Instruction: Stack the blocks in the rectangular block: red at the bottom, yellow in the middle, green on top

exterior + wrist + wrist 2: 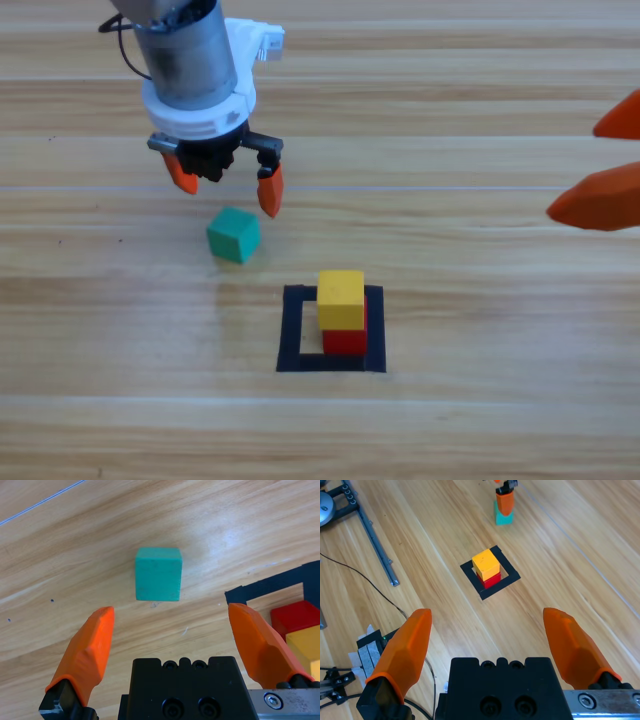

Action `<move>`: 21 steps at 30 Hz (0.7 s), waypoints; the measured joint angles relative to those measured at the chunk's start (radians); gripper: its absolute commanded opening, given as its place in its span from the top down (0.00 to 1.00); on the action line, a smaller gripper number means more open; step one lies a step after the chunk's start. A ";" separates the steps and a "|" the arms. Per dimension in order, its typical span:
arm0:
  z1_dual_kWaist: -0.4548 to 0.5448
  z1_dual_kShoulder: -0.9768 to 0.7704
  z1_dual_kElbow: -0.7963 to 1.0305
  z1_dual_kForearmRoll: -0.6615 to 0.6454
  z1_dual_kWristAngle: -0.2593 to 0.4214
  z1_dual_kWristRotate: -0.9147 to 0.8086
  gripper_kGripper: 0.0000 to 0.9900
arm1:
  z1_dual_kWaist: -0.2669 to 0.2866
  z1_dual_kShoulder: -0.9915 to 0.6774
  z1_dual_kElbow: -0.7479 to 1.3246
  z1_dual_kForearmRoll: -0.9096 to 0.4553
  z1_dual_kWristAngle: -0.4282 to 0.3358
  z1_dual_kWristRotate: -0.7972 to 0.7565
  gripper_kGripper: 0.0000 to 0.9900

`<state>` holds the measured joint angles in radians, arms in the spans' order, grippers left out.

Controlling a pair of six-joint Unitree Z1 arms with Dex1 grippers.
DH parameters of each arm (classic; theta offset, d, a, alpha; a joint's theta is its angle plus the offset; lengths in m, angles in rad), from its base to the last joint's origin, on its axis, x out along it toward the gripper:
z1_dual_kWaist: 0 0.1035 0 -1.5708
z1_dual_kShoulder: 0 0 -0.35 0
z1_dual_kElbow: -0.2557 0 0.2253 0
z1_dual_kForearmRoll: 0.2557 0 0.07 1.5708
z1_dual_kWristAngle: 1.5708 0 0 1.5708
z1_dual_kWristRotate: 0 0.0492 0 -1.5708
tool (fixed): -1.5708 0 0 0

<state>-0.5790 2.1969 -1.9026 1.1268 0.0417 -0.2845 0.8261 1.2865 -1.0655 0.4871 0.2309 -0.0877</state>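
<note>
The yellow cube (341, 298) rests on the red cube (346, 340) inside the black tape square (294, 330), toward its right side. Alone on bare wood up and left of the square lies the teal-green cube (234, 235). My left gripper (226, 184) hovers open just above and behind it, nothing between its jaws. In the left wrist view the green cube (158, 574) lies ahead of the open jaws, with the red cube (295, 617) and yellow cube (305, 645) at the right edge. My right gripper (603, 165) waits open at the right edge.
The right wrist view shows the stack (486, 567) in the tape square (490, 591) far ahead, and metal rails (372, 540) and cables (365, 580) on the table at the left.
</note>
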 measured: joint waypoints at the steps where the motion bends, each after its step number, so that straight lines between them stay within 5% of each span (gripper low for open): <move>1: -0.001 0.007 0.000 0.000 0.004 -0.002 0.02 | 0.000 -0.008 0.000 0.000 0.000 -0.003 0.01; 9: -0.002 0.071 -0.003 0.000 0.028 -0.006 0.03 | -0.003 0.021 0.000 0.000 0.077 -0.036 0.01; 21: -0.002 0.111 -0.031 0.000 0.040 -0.006 0.02 | -0.004 0.044 0.000 0.000 0.091 -0.044 0.01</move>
<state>-0.5806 2.3077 -1.9340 1.1266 0.0817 -0.2905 0.8224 1.3303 -1.0656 0.4875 0.3221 -0.1313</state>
